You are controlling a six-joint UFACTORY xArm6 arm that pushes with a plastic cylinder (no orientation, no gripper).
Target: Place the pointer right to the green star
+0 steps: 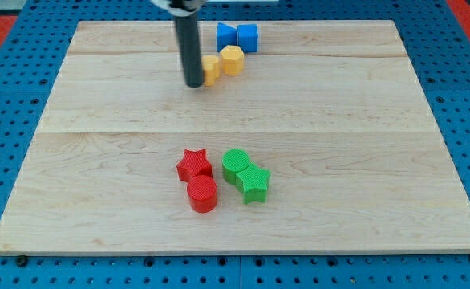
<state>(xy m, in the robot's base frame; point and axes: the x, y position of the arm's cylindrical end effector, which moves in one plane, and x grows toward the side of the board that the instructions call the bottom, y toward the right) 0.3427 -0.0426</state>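
Sweep my tip (195, 83) from far yellow blocks (221, 63) rightward around green star (253, 183); end effector gripperless, holding nothing.

My tip (195, 83) — far from green star (253, 183)

Red star (193, 164), red cylinder (202, 193), green cylinder (235, 164), wooden board (339, 120).
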